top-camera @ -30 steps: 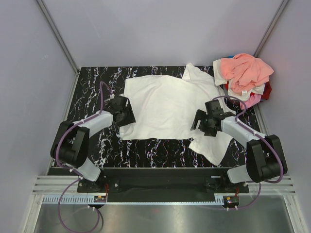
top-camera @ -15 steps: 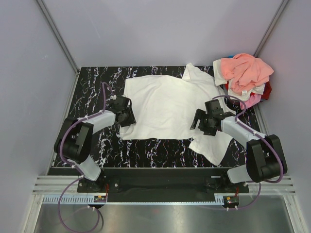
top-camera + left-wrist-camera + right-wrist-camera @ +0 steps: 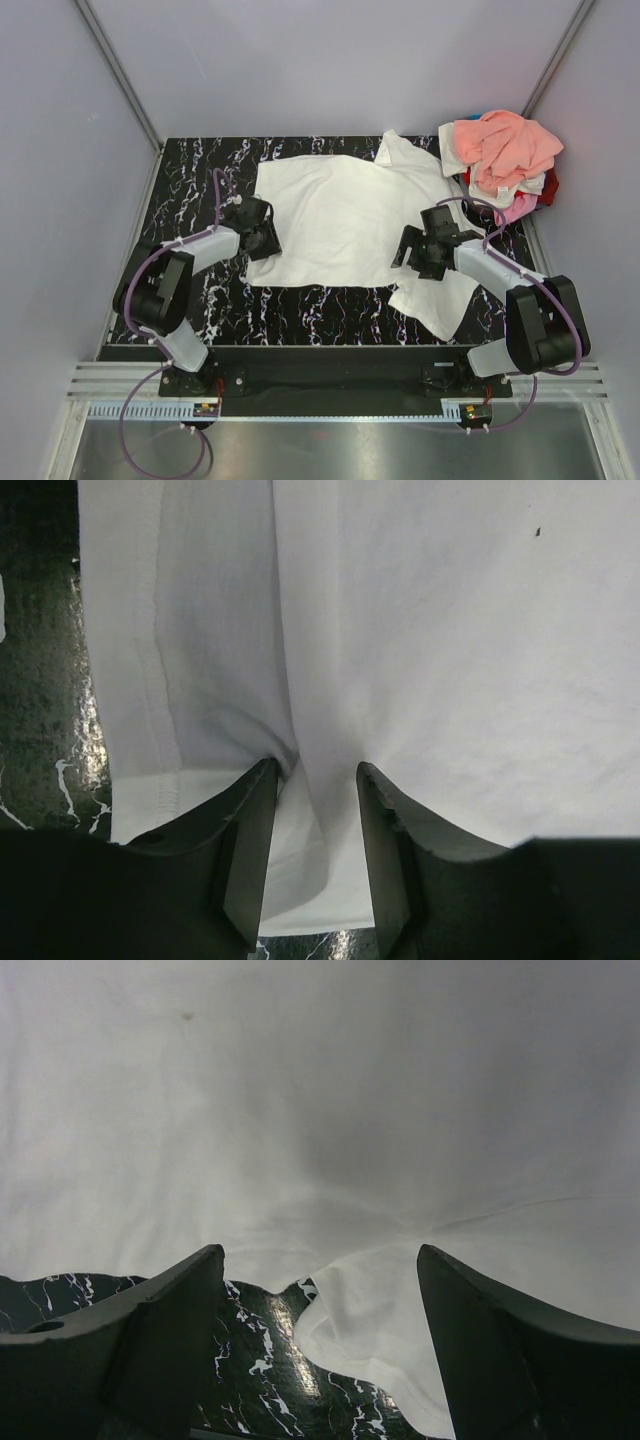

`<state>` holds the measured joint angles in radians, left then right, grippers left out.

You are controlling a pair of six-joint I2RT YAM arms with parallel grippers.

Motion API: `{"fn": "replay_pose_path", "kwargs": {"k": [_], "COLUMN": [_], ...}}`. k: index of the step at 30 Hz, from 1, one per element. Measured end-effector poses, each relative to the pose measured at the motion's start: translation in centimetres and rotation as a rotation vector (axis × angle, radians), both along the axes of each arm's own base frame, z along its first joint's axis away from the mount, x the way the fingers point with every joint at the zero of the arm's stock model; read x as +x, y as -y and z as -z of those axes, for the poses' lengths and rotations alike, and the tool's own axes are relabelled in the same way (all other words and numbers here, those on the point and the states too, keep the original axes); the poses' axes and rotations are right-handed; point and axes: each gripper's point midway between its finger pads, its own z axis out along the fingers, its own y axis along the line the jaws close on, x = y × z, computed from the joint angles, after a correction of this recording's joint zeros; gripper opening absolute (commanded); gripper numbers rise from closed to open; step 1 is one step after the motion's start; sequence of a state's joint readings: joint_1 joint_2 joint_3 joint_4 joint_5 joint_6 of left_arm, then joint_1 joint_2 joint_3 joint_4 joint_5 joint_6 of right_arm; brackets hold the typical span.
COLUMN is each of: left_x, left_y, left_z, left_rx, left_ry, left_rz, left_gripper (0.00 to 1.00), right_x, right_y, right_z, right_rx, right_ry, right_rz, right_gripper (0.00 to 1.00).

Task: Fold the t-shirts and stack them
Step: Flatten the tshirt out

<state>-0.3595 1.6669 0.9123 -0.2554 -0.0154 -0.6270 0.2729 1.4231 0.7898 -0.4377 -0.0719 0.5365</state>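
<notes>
A white t-shirt [image 3: 340, 215] lies spread on the black marbled table [image 3: 195, 165]; no print shows. My left gripper [image 3: 268, 236] sits on the shirt's left edge. In the left wrist view its jaws [image 3: 317, 766] stand narrowly apart with a ridge of white cloth [image 3: 420, 630] bunched between them, not clamped. My right gripper [image 3: 410, 248] is wide open over the shirt's lower right. In the right wrist view [image 3: 320, 1252] a loose flap of the shirt [image 3: 400, 1310] and bare table lie between its fingers. A pile of salmon-peach, cream, pink and red shirts [image 3: 505, 150] lies at the back right.
Grey walls close in the table at the back and both sides. Bare marbled table [image 3: 320, 310] shows in front of the shirt and along its left side. The shirt's lower right flap [image 3: 440, 300] reaches toward the right arm's base.
My left gripper has barely moved, still on the shirt's left edge. The right gripper and the shirt pile have stayed in place.
</notes>
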Motion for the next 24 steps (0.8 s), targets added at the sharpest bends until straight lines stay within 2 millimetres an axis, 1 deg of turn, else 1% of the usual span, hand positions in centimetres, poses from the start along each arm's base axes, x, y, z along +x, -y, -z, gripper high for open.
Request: {"fn": "replay_pose_path", "kwargs": {"k": [7, 12, 19, 24], "left_x": [-0.6, -0.7, -0.7, -0.1], "left_y": [-0.1, 0.1, 0.3, 1.0], "left_z": [-0.6, -0.6, -0.7, -1.4], "left_rx": [0.013, 0.017, 0.017, 0.010], "left_ry": [-0.001, -0.004, 0.001, 0.021], "left_rz": [0.000, 0.005, 0.011, 0.022], "left_gripper": [0.46, 0.46, 0.45, 0.44], "right_x": [0.0, 0.0, -0.1, -0.1], "right_y": [0.0, 0.0, 0.0, 0.0], "right_z": [0.1, 0.1, 0.4, 0.4], "right_rx": [-0.001, -0.001, -0.003, -0.004], "right_ry": [-0.003, -0.003, -0.015, -0.015], "right_rz": [0.000, 0.000, -0.001, -0.001], "right_gripper": [0.85, 0.84, 0.84, 0.84]}}
